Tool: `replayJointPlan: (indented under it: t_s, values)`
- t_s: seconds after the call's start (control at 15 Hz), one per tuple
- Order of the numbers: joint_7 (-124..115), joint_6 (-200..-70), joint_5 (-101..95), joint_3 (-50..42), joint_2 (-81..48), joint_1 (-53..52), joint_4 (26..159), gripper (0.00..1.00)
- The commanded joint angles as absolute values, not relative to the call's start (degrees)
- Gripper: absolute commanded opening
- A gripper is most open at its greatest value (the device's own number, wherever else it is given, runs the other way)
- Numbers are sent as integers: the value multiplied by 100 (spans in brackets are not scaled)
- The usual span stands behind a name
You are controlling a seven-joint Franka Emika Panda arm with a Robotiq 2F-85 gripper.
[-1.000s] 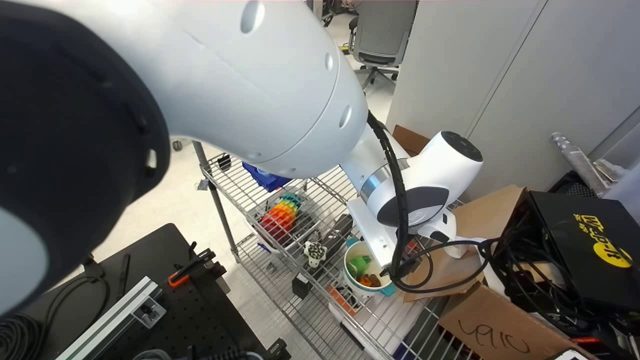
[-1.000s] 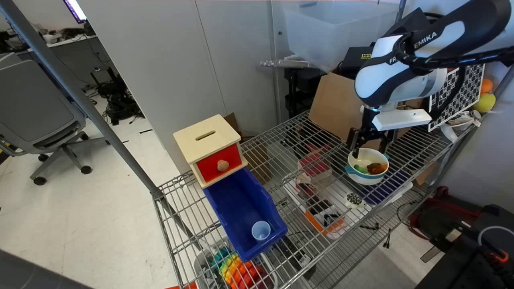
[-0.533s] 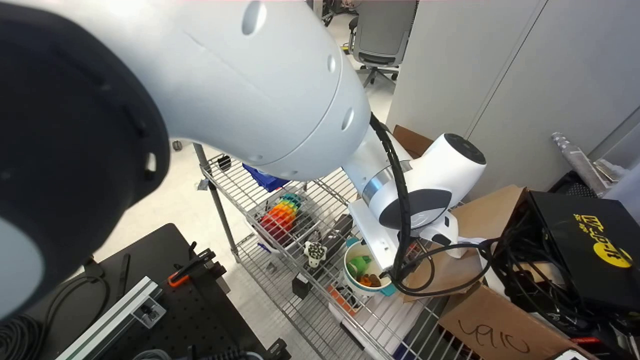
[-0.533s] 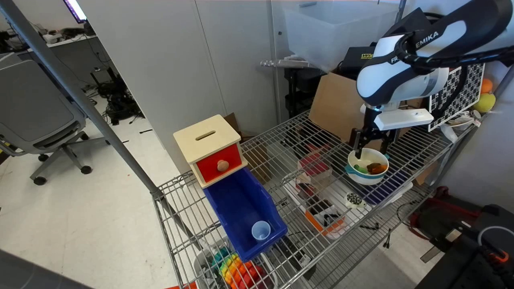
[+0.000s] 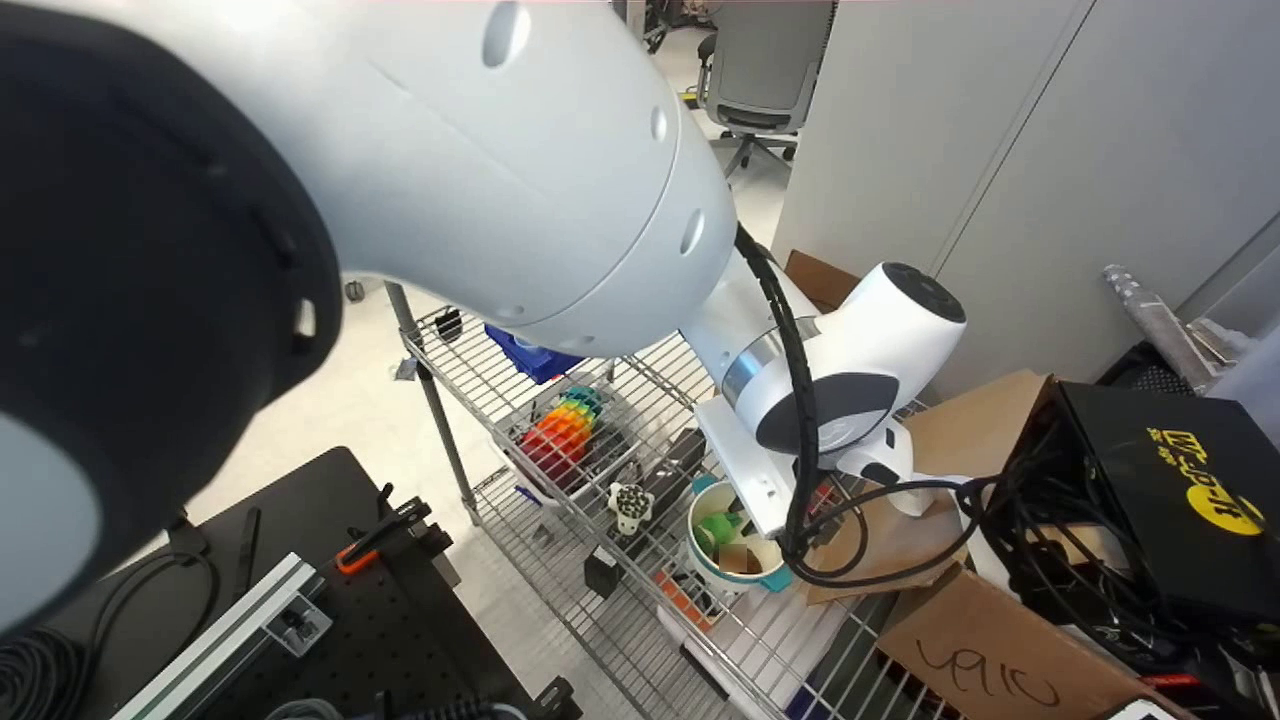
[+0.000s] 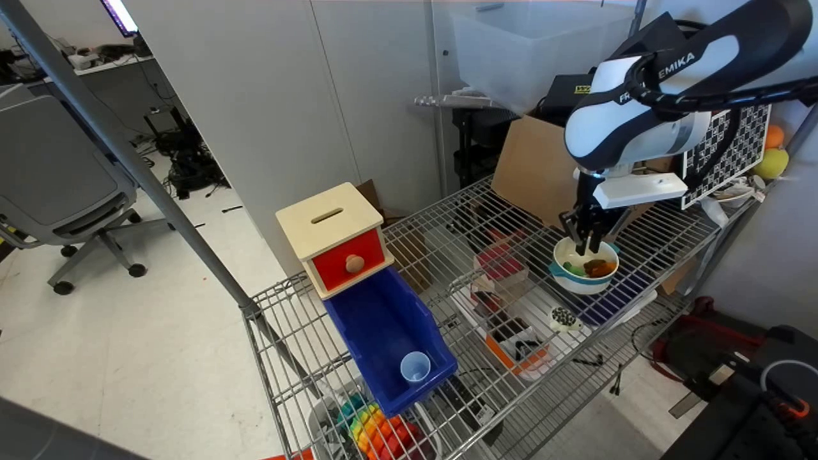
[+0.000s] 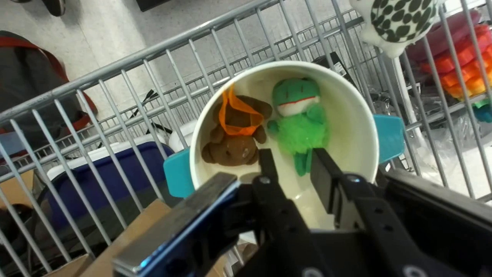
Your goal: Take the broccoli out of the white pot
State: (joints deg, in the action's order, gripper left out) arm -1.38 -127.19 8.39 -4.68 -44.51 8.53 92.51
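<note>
The white pot (image 7: 350,132), cream inside with teal handles, stands upright on the wire shelf in both exterior views (image 6: 583,285) (image 5: 712,497). In it lies the green toy of the task (image 7: 301,130), called broccoli there; up close it looks like a fluffy plush frog with a red mouth. Beside it rests a brown plush bear (image 7: 230,150) with an orange ribbon. My gripper (image 7: 293,156) hangs over the pot's mouth, fingers pointing down, partly closed but with a clear gap. Nothing is held; the frog's legs show below the gap. The arm mostly hides the gripper in an exterior view.
The pot sits by the wire shelf's front rail (image 7: 173,41). A cardboard box (image 6: 533,166) stands close behind the gripper. Further along are a blue bin (image 6: 383,345) with a light blue cup and a wooden box with a red drawer (image 6: 339,262). A loose cable (image 5: 860,570) hangs around the wrist.
My fingers have come together from wide apart to a narrow gap above the pot. The arm shifted slightly and came back. Pot and toys stay put.
</note>
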Motion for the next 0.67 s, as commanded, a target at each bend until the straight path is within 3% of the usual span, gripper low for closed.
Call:
replayJointPlan:
  t_s: [0.0,0.07,0.33,0.53,0.6]
  values:
    - [-364,-12475,595,-517,-4837,707,8745,19]
    - [-459,-12487,533,-551,-4948,652,8652,40]
    - [-781,-12399,252,-642,-5345,515,8279,62]
    - [-845,-12271,156,-632,-5539,476,8058,85]
    - [-828,-12119,151,-607,-5591,487,7964,42]
